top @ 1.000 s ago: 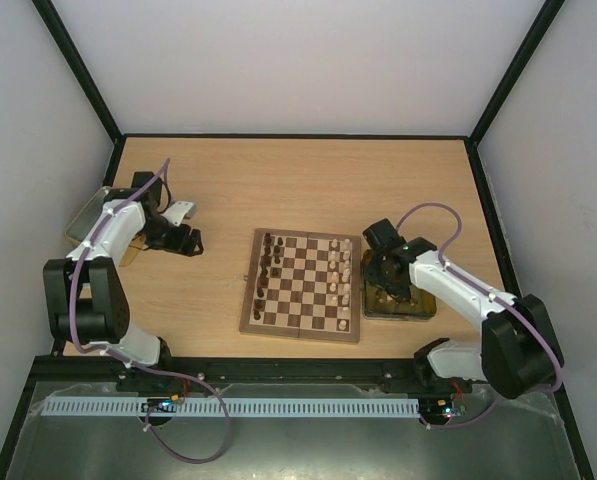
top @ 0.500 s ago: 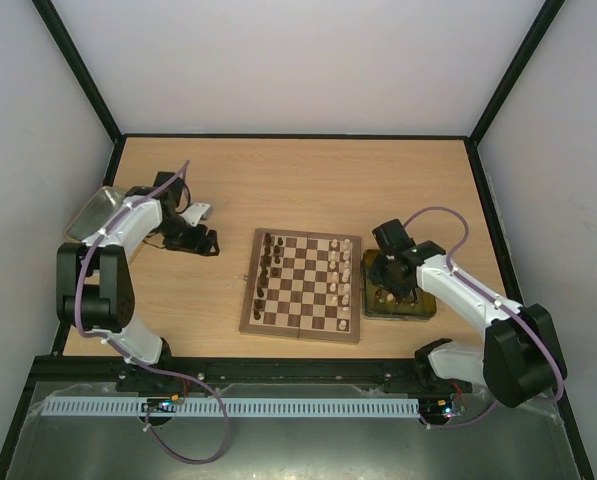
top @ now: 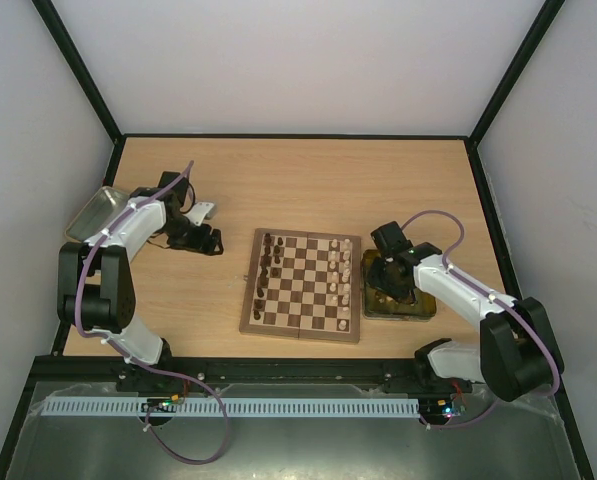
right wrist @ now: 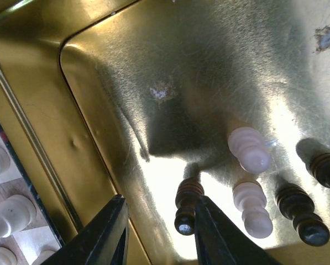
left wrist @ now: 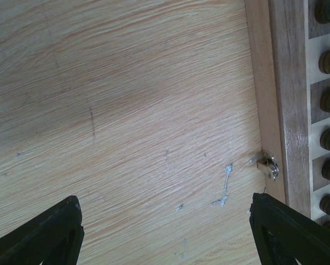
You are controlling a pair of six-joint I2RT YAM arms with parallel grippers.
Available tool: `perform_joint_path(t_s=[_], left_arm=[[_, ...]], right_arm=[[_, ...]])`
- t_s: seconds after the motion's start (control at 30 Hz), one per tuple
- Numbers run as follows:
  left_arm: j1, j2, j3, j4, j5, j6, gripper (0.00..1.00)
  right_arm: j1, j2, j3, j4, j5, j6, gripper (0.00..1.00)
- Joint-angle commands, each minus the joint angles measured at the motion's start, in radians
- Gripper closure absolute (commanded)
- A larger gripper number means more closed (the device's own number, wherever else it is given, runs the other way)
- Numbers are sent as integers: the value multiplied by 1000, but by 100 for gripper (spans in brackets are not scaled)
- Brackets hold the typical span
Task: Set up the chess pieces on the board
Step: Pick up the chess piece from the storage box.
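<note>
You are in a robotics lab: white walls [top: 298,60] in a black frame [top: 78,70] box in a table [top: 298,180] with two robot arms [top: 128,225] bolted on.

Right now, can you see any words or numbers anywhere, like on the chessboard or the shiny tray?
None: no view shows any readable text.
The board has plain checks and a bare border, no letters or numbers.
The yellowish tray shows only scratches and glare.
The table shows only scuffs.

Light wooden table [top: 308,180] between plain white walls [top: 298,60]
</note>
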Motion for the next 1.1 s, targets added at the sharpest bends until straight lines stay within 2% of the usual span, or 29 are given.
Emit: perform_joint_path(t_s=[0.0, 0.77, 1.07], left_arm=[[-1, 10, -16, -4, 9, -13, 17], [-10, -15, -17, -20, 17, -10, 17], [-13, -18, -18, -18, 12, -12, 17]], right_arm=[[-6, 6, 23, -9, -6, -11, 68], [-6, 0, -13, -50, -14, -35, 69], [-6, 22, -20, -51, -11, -56, 74]])
